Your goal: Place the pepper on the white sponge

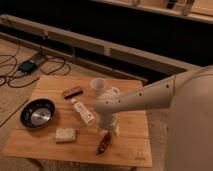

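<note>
The pepper (104, 143) is a small dark red chili lying on the wooden table (55, 85) near its front edge, right of centre. The white sponge (65, 134) is an off-white block lying to the pepper's left, near the front edge. My gripper (108, 131) hangs from the white arm just above and behind the pepper, pointing down at the table. Most of the gripper is visible.
A dark metal bowl (37, 113) sits at the left. A long white labelled tube (83, 111) lies in the middle. A reddish-brown bar (73, 92) and a white cup (98, 85) sit toward the back. Cables lie on the floor at left.
</note>
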